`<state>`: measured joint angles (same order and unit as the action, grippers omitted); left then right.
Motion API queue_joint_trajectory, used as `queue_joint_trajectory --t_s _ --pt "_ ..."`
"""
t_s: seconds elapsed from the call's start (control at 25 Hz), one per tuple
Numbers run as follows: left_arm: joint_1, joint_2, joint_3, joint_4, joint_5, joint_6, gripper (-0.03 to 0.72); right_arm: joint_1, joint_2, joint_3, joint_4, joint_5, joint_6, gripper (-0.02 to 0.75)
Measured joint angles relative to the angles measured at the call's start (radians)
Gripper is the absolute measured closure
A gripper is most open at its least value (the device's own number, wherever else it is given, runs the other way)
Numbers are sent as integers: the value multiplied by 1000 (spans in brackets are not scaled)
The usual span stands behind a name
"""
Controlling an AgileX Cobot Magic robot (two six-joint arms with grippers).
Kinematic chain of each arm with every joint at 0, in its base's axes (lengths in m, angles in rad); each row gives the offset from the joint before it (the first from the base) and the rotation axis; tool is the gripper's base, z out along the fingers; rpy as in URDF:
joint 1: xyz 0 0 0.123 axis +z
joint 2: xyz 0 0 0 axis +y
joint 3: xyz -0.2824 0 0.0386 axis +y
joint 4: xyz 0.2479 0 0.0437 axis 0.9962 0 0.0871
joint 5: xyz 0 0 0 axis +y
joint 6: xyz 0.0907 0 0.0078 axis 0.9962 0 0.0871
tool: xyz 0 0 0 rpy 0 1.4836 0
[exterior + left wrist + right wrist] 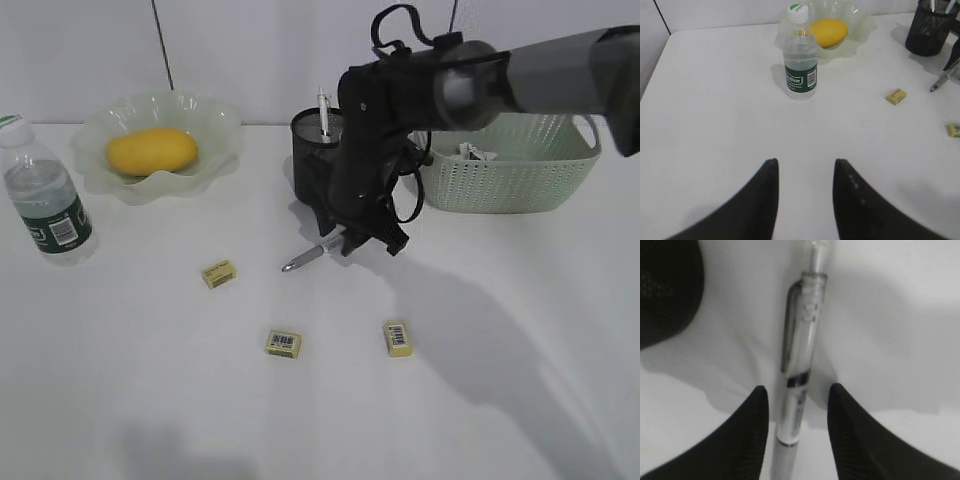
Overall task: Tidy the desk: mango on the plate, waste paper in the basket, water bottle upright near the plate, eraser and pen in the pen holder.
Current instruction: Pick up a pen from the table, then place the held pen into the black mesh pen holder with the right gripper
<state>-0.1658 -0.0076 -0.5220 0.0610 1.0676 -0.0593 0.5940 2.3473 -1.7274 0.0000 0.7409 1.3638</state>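
Note:
A clear pen (800, 340) lies on the white desk (150, 400) just in front of the black mesh pen holder (315, 160). My right gripper (799, 395) is down over it, open, one finger on each side with a gap to the barrel. In the exterior view that gripper (345, 240) hides the pen's rear; only its front end shows. Three yellow erasers (219, 273) (285, 343) (398, 338) lie on the desk. The mango (152, 150) rests in the green plate (215, 120). The water bottle (800, 55) stands upright beside it. My left gripper (805, 167) is open and empty.
The green basket (510, 175) at the back right holds crumpled waste paper (475, 152). Another pen (323, 108) stands in the pen holder. The right arm reaches across in front of the basket and casts a wide shadow at the front right.

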Motion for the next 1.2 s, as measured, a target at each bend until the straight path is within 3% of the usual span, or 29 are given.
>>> queue_joint_trajectory --t_s 0.24,0.48,0.8,1.2 --pt "0 0 0 0 0 0 447 0 38 -53 -17 7 27 437" --pt "0 0 0 0 0 0 449 0 42 -58 -30 25 28 610" --pt "0 0 0 0 0 0 450 1 45 -75 -21 72 -43 619" --pt "0 0 0 0 0 0 450 2 -22 -88 -80 315 -187 620"
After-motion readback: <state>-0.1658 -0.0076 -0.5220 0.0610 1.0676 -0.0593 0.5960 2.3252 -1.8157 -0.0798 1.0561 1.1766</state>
